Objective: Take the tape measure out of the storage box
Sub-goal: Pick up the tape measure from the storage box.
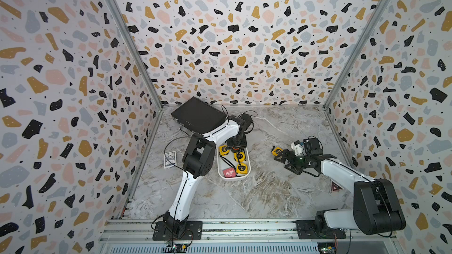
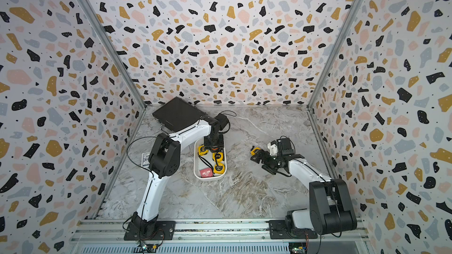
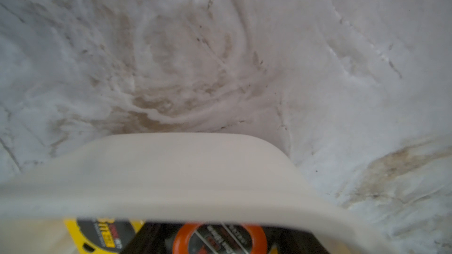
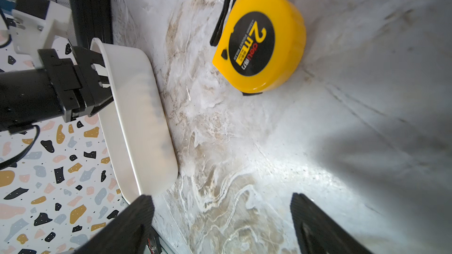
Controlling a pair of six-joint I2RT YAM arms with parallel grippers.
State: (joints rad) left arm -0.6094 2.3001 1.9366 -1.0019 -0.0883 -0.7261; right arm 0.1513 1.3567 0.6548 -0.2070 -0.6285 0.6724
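Nearest the lens: rail [image 1: 244, 227] carrying both arm bases. Beyond it, mid-table: box [image 1: 233, 179], lying lengthwise away from the rail. Inside the box, at the near end: red tape [image 1: 230, 172]. Beside and beyond it: three yellow tapes [image 1: 241, 167], with a black strap trailing across the box floor. At the box's far end: left gripper [image 1: 235, 147] down inside, over a black tape [image 3: 217, 238] with an orange ring. Shows blurred in the left wrist view, just behind the box wall. Cannot tell whether clenched on that tape or merely around it, the grip being hidden by the wall. Right of the box, well apart: loose tape [image 4: 261, 40], yellow, flat on the marble and outside the box. Near it: right gripper [image 4: 221, 199], released, fingers wide apart with nothing between them. Far-left of the box: black case [image 1: 198, 116], partly behind the left arm. Left of the box: small printed card [image 1: 169, 159].
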